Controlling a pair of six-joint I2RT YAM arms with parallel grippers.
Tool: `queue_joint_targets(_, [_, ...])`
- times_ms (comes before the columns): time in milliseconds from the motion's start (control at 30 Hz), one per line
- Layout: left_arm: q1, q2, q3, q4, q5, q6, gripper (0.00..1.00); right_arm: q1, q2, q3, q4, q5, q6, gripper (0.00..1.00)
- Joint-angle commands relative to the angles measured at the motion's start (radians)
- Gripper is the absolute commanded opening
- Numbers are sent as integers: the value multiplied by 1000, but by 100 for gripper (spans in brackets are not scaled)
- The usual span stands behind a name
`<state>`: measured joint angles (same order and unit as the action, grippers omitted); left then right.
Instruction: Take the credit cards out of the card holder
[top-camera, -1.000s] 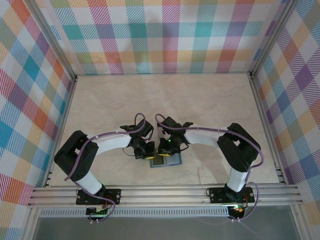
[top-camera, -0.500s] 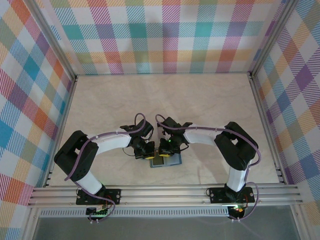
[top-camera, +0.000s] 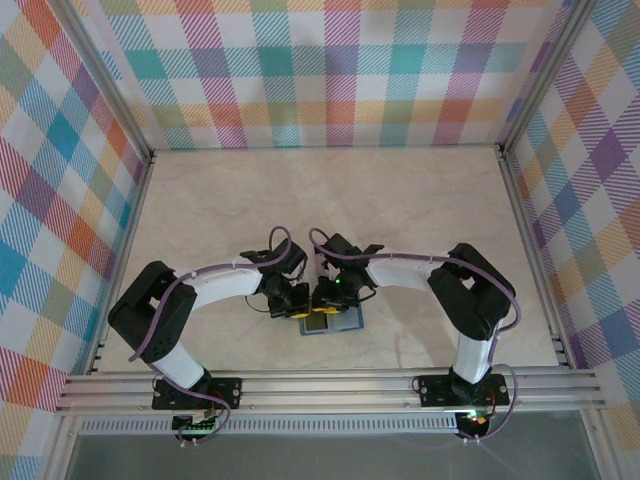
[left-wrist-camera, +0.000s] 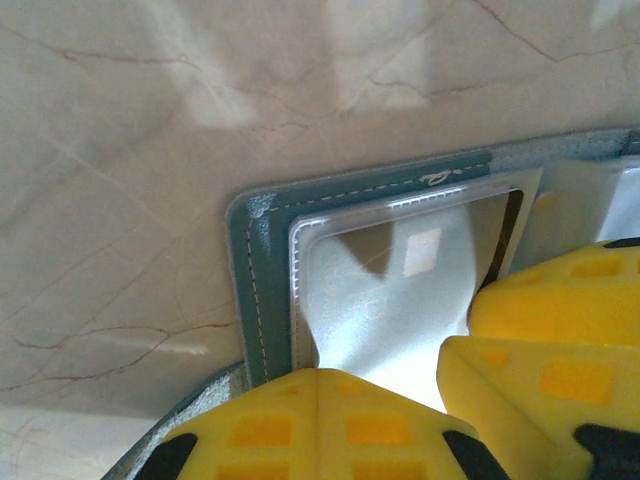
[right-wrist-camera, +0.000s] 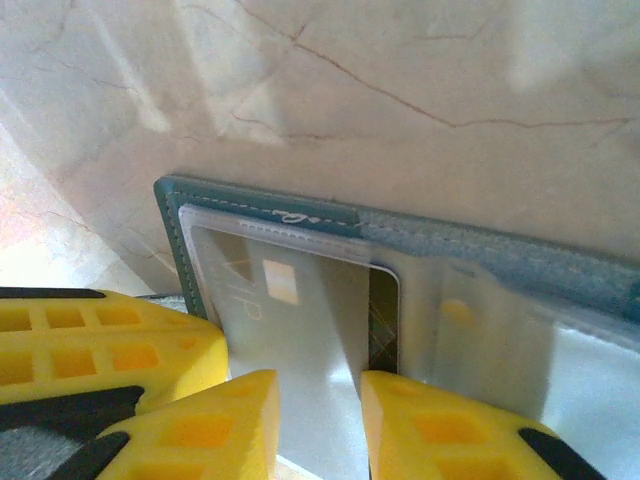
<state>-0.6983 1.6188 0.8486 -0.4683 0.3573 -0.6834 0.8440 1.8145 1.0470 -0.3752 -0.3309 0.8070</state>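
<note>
Now, card holder (top-camera: 338, 322): lying open and flat on the pale marbled table (top-camera: 420, 210), teal stitched border up, both grippers meeting over its far edge.
Clear pocket (left-wrist-camera: 400, 270): at one end of the card holder, just inside the stitched border, glossy with reflections.
Whitish card (right-wrist-camera: 300, 320): inside that end pocket of the card holder, flat, faint markings showing through the plastic.
Dark card (right-wrist-camera: 384, 322): under the whitish card in the same part of the card holder, seen as a narrow dark strip along one edge.
Left gripper (top-camera: 298, 308): at the card holder's left end in the top view, yellow fingers (left-wrist-camera: 320, 420) closed tip to tip, low over the clear pocket; contact with the plastic impossible to tell.
Right gripper (right-wrist-camera: 320, 390): just beside the left gripper, over the card holder's pocket, jaws set a narrow gap apart with the whitish card's face showing between them; no card seen clamped.
</note>
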Motion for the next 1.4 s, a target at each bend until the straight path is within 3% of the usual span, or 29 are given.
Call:
queue_joint_targets(0, [-10, 11, -35, -75, -57, 14, 6, 2, 15, 16, -125, 104, -17, 31])
queue_joint_targets(267, [-9, 0, -32, -88, -64, 14, 10, 3, -10, 40, -189, 155, -43, 31])
queue_joint_targets(500, [-9, -14, -19, -102, -70, 15, 7, 2, -75, 11, -88, 60, -25, 32])
queue_joint_targets(833, [-22, -65, 65, -177, -67, 18, 5, -14, -89, 6, -115, 58, -38, 31])
queue_joint_targets(1367, [-54, 59, 70, -142, -75, 18, 2, -17, -14, 28, -51, -49, -77, 27])
